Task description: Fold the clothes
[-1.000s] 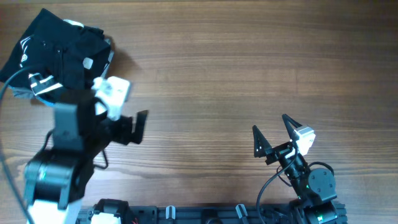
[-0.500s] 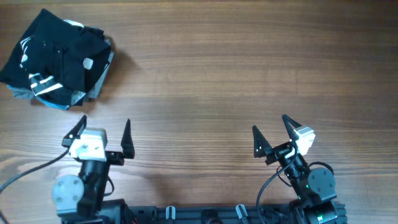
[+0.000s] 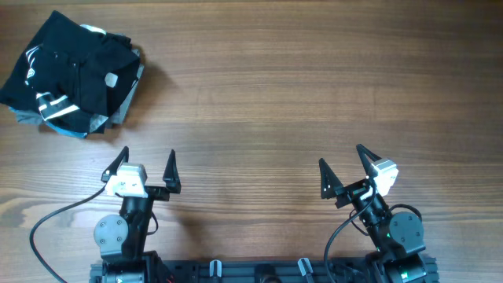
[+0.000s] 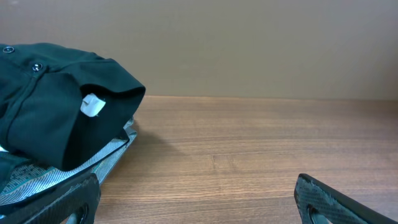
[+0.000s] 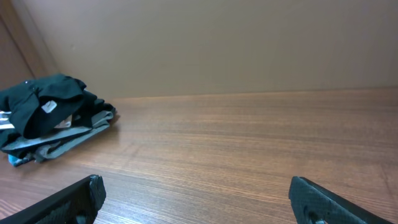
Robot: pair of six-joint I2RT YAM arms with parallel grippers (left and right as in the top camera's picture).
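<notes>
The black T-shirt [image 3: 72, 72] lies folded in a compact bundle at the table's far left corner, with white markings and a small white tag showing. It also shows in the left wrist view [image 4: 56, 106] and, far off, in the right wrist view [image 5: 43, 115]. My left gripper [image 3: 143, 163] is open and empty near the front edge, well short of the shirt. My right gripper [image 3: 343, 163] is open and empty at the front right, far from the shirt.
Grey and white patterned cloth [image 4: 74, 165] sticks out from under the black bundle. The wooden table [image 3: 299, 86] stretches bare to the right of the bundle. A plain wall [image 5: 217, 43] stands behind the table.
My left arm has drawn back from the folded shirt to the front edge and settled there with its jaws open. The right arm has not moved.
</notes>
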